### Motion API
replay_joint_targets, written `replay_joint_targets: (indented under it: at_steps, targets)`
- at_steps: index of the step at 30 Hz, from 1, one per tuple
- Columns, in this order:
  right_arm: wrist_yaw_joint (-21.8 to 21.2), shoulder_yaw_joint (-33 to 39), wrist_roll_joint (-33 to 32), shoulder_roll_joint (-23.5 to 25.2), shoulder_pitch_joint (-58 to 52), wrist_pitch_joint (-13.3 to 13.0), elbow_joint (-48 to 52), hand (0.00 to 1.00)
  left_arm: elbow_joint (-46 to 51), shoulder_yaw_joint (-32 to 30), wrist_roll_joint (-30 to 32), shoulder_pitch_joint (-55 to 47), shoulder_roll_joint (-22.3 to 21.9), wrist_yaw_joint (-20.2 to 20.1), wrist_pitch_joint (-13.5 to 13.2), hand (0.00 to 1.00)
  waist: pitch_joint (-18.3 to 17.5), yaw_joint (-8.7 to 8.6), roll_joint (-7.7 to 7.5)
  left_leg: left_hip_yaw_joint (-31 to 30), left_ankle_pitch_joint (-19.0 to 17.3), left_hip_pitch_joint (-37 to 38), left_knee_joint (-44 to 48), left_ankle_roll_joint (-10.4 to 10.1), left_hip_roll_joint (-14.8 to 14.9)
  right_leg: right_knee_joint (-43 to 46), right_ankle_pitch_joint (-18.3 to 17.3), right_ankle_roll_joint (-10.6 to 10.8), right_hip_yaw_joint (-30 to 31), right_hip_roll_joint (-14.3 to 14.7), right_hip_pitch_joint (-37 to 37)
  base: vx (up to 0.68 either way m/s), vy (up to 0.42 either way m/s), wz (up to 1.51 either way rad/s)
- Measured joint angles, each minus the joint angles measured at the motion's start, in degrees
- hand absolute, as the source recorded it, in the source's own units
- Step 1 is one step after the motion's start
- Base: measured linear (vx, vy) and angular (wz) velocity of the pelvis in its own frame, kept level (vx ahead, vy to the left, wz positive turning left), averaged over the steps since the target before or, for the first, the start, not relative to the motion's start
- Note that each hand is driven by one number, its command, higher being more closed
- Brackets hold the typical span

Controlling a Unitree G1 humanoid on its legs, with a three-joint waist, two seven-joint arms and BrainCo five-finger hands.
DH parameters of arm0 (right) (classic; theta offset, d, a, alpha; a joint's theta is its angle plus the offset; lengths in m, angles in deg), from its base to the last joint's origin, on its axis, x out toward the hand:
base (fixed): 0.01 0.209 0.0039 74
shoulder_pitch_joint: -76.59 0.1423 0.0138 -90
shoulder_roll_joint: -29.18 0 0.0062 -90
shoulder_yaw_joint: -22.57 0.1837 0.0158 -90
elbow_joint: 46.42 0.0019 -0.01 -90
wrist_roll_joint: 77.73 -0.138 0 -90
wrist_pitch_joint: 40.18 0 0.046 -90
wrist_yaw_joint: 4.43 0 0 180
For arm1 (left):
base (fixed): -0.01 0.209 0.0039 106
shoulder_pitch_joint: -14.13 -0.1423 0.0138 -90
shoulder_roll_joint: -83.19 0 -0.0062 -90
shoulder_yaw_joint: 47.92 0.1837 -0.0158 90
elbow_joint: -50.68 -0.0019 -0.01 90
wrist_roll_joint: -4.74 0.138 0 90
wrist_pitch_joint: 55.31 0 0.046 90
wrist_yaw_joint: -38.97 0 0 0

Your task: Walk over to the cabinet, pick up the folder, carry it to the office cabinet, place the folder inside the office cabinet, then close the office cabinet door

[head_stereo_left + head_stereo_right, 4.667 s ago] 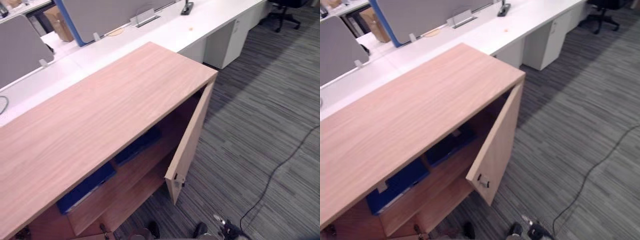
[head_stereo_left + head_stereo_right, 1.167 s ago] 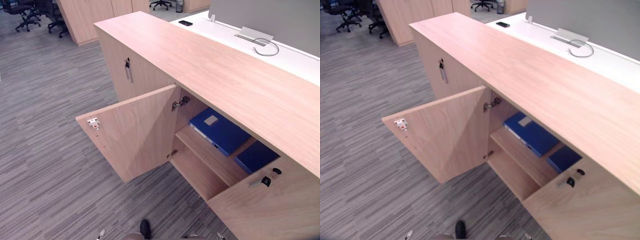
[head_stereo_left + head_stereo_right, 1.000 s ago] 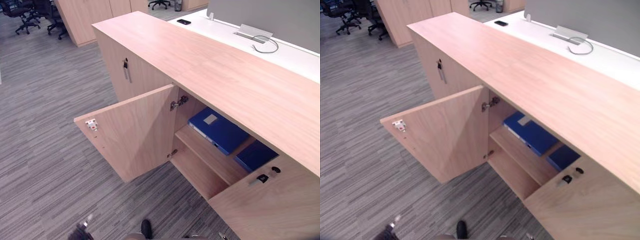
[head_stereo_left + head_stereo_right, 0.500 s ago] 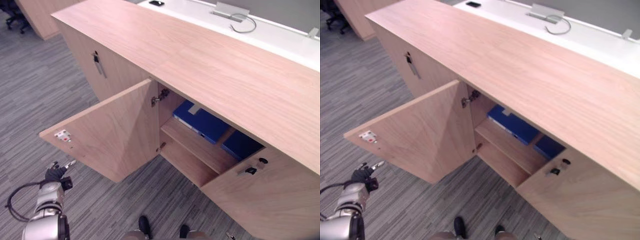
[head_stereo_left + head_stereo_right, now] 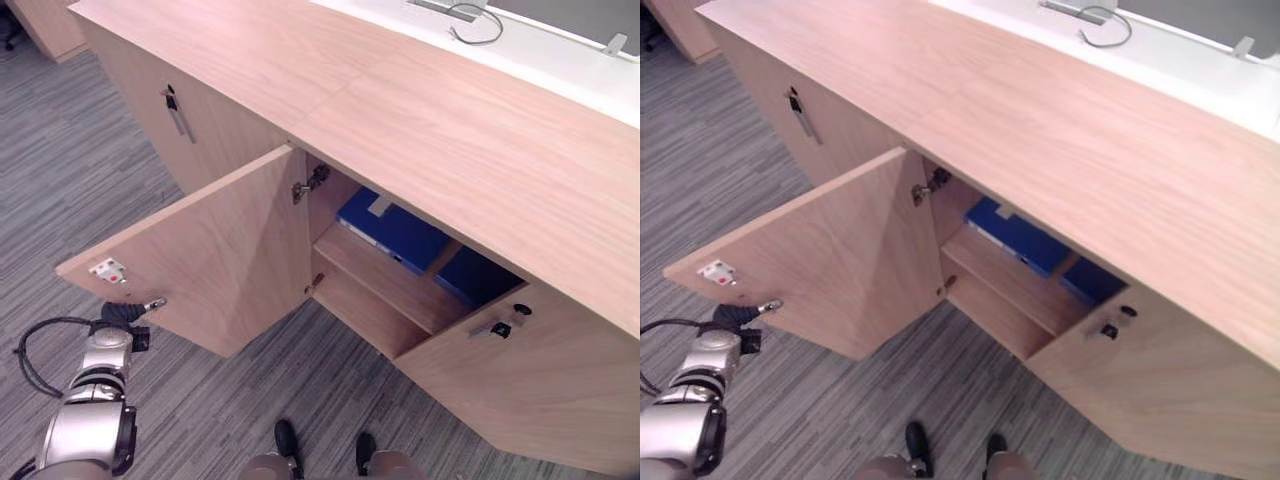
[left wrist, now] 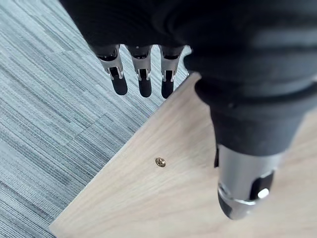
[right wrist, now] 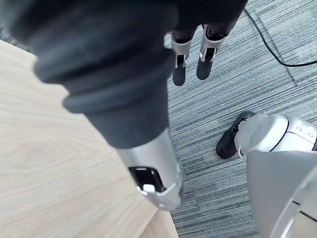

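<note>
Your left hand [image 5: 122,313] hangs empty with its fingers straight, just under the open cabinet door [image 5: 215,255] and above grey striped carpet [image 5: 60,200]. Beyond the door, to the hand's right, the blue folder [image 5: 395,228] lies on the upper shelf [image 5: 385,285] (a second folder [image 5: 478,275] sits beside it). Your right hand [image 7: 179,73] is also relaxed and empty.

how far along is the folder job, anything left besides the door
Done: a blue folder and a second blue folder lie on the shelf inside the light wooden cabinet; neither hand holds anything. In hand: the left hand, fingers straight, is by the lower edge of the open left door. The right hand hangs open beside the right door. Left: shutting the open door.
</note>
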Motion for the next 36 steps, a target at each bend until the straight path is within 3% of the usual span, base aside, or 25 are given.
replay_joint_targets:
  at_steps: [5,9,14,17,23,25,28,33,36]
  targets:
    - [0.1,-2.6,2.1,0.0,-0.4,0.0,0.0,0.00,1.9,4.5,0.8,0.6,-0.3,0.9,0.0,0.00,0.0,-0.06,-0.07,-0.4,0.9,-0.2,-0.1,0.8,-1.0,0.0,0.3,0.6,-0.1,-0.7,-0.2,-0.13,0.036,0.04]
    - [0.3,-2.9,2.4,0.1,-0.5,0.0,0.1,0.00,11.7,8.9,1.0,-3.0,-0.8,2.5,-0.2,0.00,0.0,0.30,-0.12,-1.9,1.7,-1.2,-0.4,0.9,-1.5,0.1,0.3,1.0,-1.6,-1.4,-0.8,-0.13,0.034,0.24]
    - [0.4,-4.5,4.5,0.2,-0.4,0.2,0.1,0.00,18.7,13.2,1.1,-11.1,-5.2,3.2,-0.9,0.00,-0.1,0.99,-0.14,-3.2,2.1,-1.4,-0.4,1.1,-2.3,-0.3,0.5,1.9,-2.5,-2.2,-0.2,-0.05,0.039,0.14]
    - [1.1,-5.0,6.5,0.4,0.4,0.4,0.2,0.00,22.5,20.1,1.1,-18.0,-7.7,2.4,-1.1,0.00,-0.8,1.26,-0.15,-3.2,1.9,-1.4,-0.4,1.5,-3.2,-0.7,0.9,2.7,-2.5,-3.1,0.0,0.00,0.059,0.03]
    - [1.5,-6.8,6.7,1.6,2.1,0.4,-0.2,0.00,25.7,31.3,-0.3,-25.7,-16.1,-6.4,-3.6,0.00,-1.8,0.95,-0.12,-1.1,1.4,-1.2,-0.4,2.4,-4.1,-2.2,2.2,3.8,-0.5,-3.9,0.0,0.01,0.059,-0.18]
    - [1.5,-6.8,7.5,1.7,2.4,0.5,-0.2,0.00,26.1,34.0,-0.8,-27.2,-19.7,-9.7,-4.8,0.00,-2.2,-0.11,-0.16,-0.1,1.1,-0.8,-0.4,2.8,-4.1,-2.2,2.3,3.9,0.5,-3.9,-0.2,0.00,0.025,-0.30]
    - [1.6,-6.5,8.8,1.7,2.3,0.8,-0.6,0.00,26.3,34.4,-2.0,-27.5,-22.1,-11.7,-5.2,0.00,-2.3,-1.07,-0.14,0.9,1.0,-0.6,-0.4,2.7,-3.9,-2.3,2.5,3.9,1.3,-3.6,-0.6,0.00,0.002,-0.19]
    - [1.8,-6.1,8.9,1.7,2.2,1.3,-1.2,0.00,27.0,32.3,-2.2,-28.4,-22.1,-12.0,-5.2,0.00,-2.5,-2.19,-0.08,2.0,0.7,0.1,-0.3,2.4,-3.2,-2.2,2.5,3.8,2.1,-2.9,-0.4,0.01,-0.026,-0.13]
    - [1.9,-6.1,8.9,1.7,2.4,1.4,-1.1,0.00,27.0,30.2,-2.4,-29.6,-22.7,-12.0,-5.0,0.00,-2.5,-2.09,-0.13,4.6,0.2,0.9,-0.1,1.8,-2.5,-0.9,2.5,3.8,3.2,-2.5,-1.5,0.01,-0.029,-0.43]
